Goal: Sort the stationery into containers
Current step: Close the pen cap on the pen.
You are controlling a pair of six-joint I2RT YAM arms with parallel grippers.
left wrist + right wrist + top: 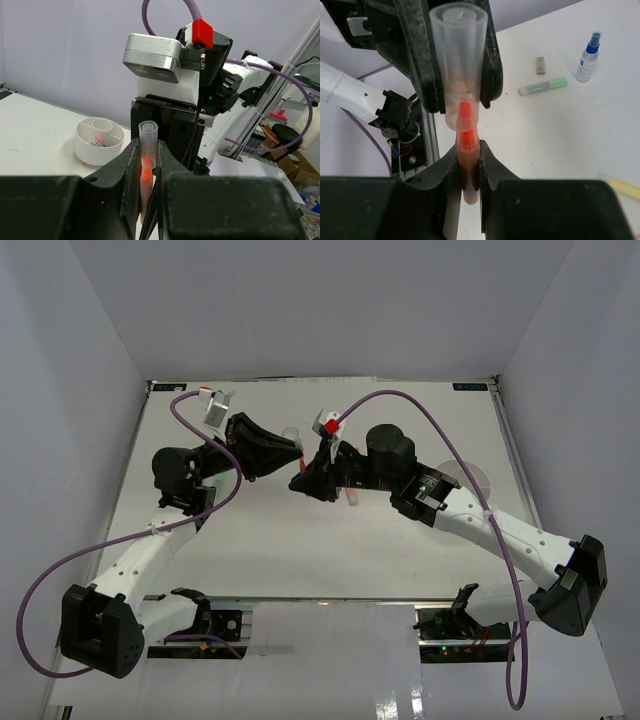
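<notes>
Between your two tools above the white table [560, 130], the slim orange marker [468, 150] sits clamped in your right tool [468, 167], its tip entering the translucent plastic cap [459, 60] pinched by your left tool [146, 150], both sharing one axis.

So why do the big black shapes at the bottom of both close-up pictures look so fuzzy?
Right wrist view: the right gripper is very near the lens, so its black fingers blur, while the translucent orange marker and pale green highlighter look sharper. Left wrist view: same for the left gripper; the round white tub is crisp. Top view: even, soft light.
</notes>
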